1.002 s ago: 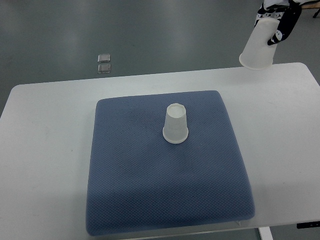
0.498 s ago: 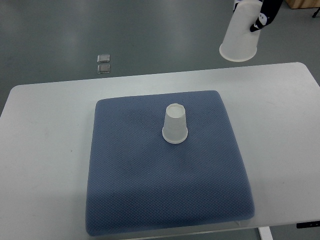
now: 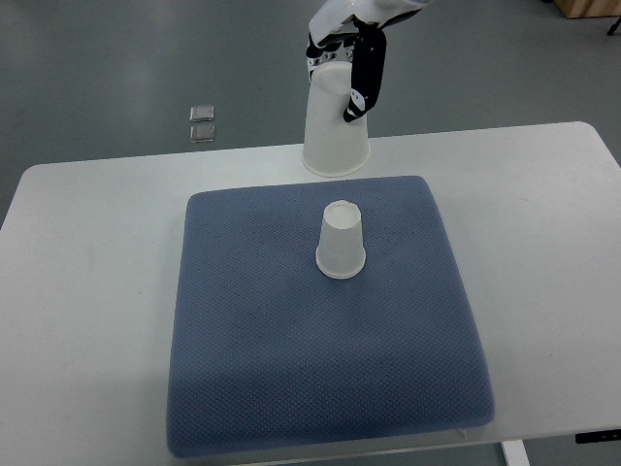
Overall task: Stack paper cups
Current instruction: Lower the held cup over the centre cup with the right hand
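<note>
A white paper cup (image 3: 341, 241) stands upside down near the middle of the blue mat (image 3: 291, 359). A second white paper cup (image 3: 333, 131), also mouth down, hangs in the air above the mat's far edge, a little behind and left of the standing one. My right hand (image 3: 351, 58) comes in from the top of the picture and is shut on this cup near its base, with one black finger (image 3: 365, 78) down its side. The two cups are apart. No left arm shows.
The mat lies on a white table (image 3: 87, 291) with bare margins on both sides. Two small square objects (image 3: 202, 123) lie on the grey floor beyond the table's far left edge.
My right hand has carried the held cup from the far right corner leftward, to just behind the standing cup. The standing cup has stayed put.
</note>
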